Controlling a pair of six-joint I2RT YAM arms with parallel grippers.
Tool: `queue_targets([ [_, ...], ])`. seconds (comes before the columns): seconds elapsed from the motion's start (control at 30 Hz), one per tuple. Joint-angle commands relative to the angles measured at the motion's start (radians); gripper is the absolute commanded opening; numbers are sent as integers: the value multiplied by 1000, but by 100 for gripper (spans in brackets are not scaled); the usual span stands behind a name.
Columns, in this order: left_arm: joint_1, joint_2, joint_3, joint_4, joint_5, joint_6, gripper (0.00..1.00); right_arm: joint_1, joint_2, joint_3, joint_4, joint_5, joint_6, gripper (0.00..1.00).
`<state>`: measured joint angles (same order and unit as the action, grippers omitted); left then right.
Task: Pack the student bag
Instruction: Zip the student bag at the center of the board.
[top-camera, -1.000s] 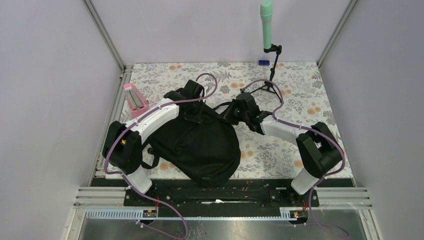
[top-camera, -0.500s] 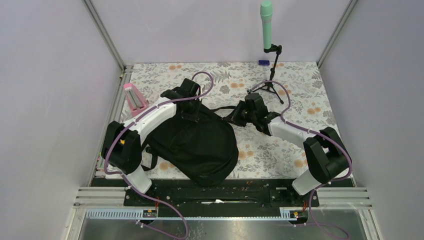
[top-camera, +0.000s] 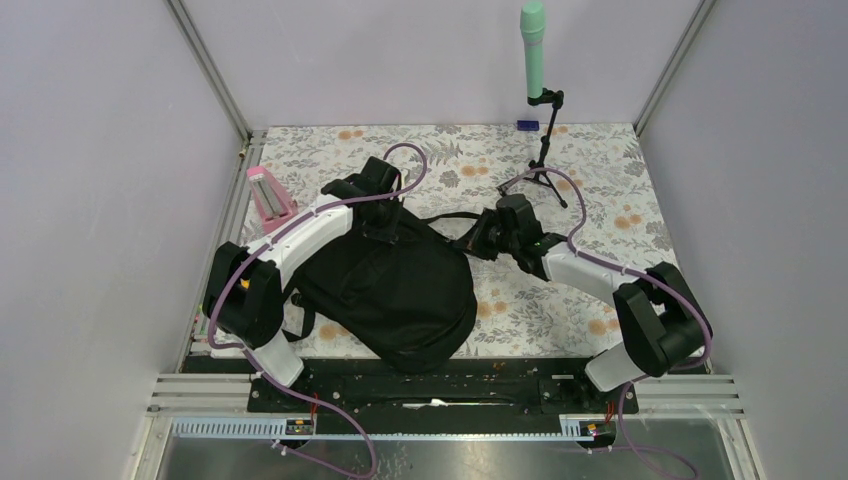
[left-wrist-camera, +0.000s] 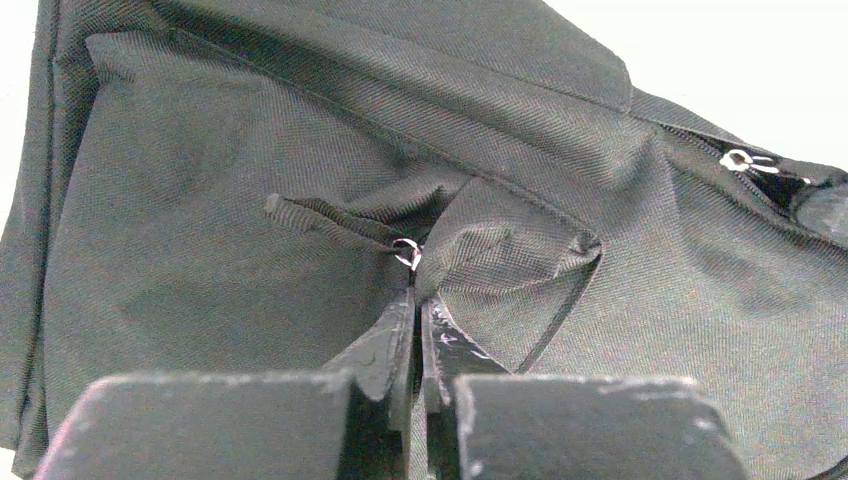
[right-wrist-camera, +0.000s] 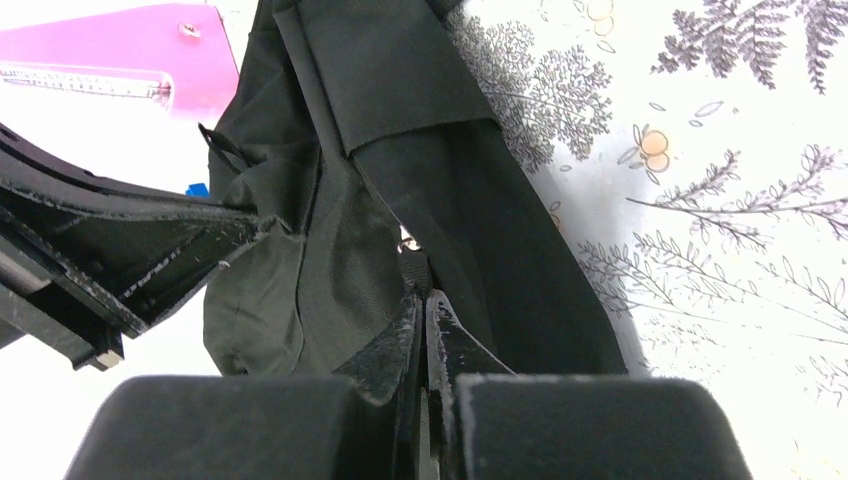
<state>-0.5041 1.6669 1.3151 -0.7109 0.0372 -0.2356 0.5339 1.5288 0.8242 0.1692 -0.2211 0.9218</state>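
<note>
Two robot arms work on a table covered with a white floral cloth (top-camera: 590, 190), greyish leaves and small orange blooms. Plain pale lilac walls (top-camera: 400, 60) close in the back and both sides, and metal rails (top-camera: 700, 390) run along the near edge by the arm bases. At the far edge a mint-green microphone (top-camera: 533, 50) stands upright on a small black tripod (top-camera: 545, 150), with a tiny blue object (top-camera: 527, 125) beside its foot. A pink object (top-camera: 268, 195) sits near the left edge.

The student bag (top-camera: 400, 290), black and soft, lies slumped on the near left half of the cloth, its top end toward the far side. Both arms reach to that top end.

The left gripper (left-wrist-camera: 418, 305) has its fingers pressed together, pinching a fold of the bag's fabric just below a small metal ring (left-wrist-camera: 405, 250); a short fabric cord leads off to the left of the ring. A second zip slider (left-wrist-camera: 740, 160) shows further right.

The right gripper (right-wrist-camera: 421, 300) is likewise closed, its tips clamped on a small black tab at the bag's edge, beside a flat black strap (right-wrist-camera: 400, 70) lying over the cloth.
</note>
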Motion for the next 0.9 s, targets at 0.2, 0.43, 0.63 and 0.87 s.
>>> queue_targets([
  [0.2, 29, -35, -7, -22, -105, 22, 0, -25, -166, -112, -9, -21, -48, 0],
  [0.43, 43, -35, -7, -25, -114, 21, 0, -26, -280, -134, -97, 2, -85, 0],
  [0.63, 70, -37, -7, -25, -114, 16, 0, -28, -368, -165, -150, 24, -110, 0],
  [0.87, 112, -65, -29, 6, -130, -14, 0, -27, -455, -227, -162, -49, -105, 0],
])
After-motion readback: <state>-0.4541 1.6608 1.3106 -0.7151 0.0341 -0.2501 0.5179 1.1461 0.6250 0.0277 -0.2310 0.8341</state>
